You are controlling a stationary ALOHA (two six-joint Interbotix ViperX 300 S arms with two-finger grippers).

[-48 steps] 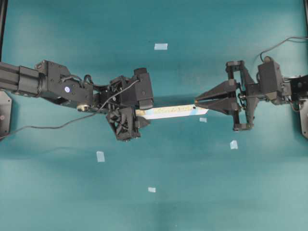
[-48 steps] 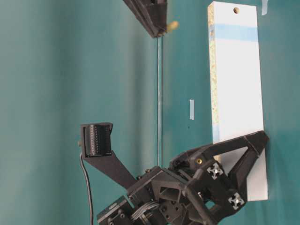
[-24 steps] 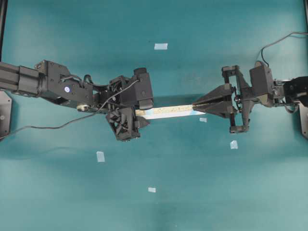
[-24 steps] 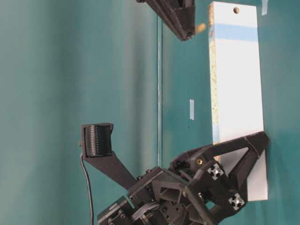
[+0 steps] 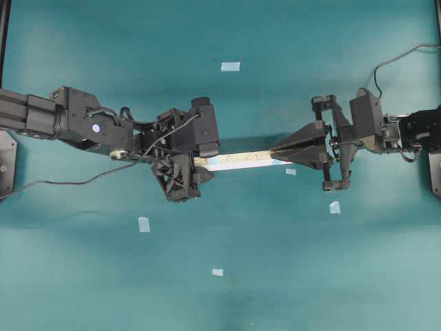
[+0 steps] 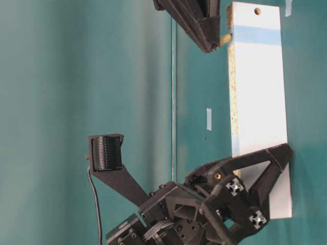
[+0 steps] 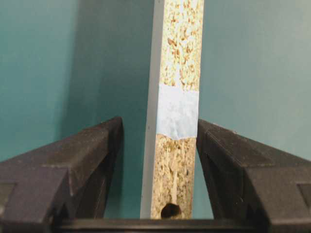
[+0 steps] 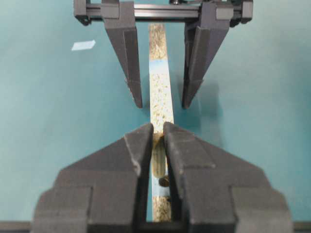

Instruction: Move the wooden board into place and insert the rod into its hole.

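Across the middle of the teal table (image 5: 220, 296), the two arms faced each other from opposite sides, with the wooden board (image 5: 241, 159) stretched between them. It stood on its long edge, so the overhead view showed the speckled narrow edge and a strip of the white face, while the table-level view showed its white broad face crossed by a light blue band.

At one end the left gripper (image 5: 195, 163) bracketed the board, its fingers (image 7: 73, 170) spread on either side of the strip. Narrow gaps of table showed between board and pads in the left wrist view, so whether it actually pressed the board could not be told.

At the other end the right gripper (image 5: 274, 150) was closed on the rod (image 8: 158, 159), the cream dowel pinched between its two black fingers and lying just above the board's upper edge. In the table-level view the rod's tip sat right at that edge, beside the blue band.

The hole (image 8: 164, 181) appeared as a small dark dot in the speckled edge, just beside the rod in the right wrist view.
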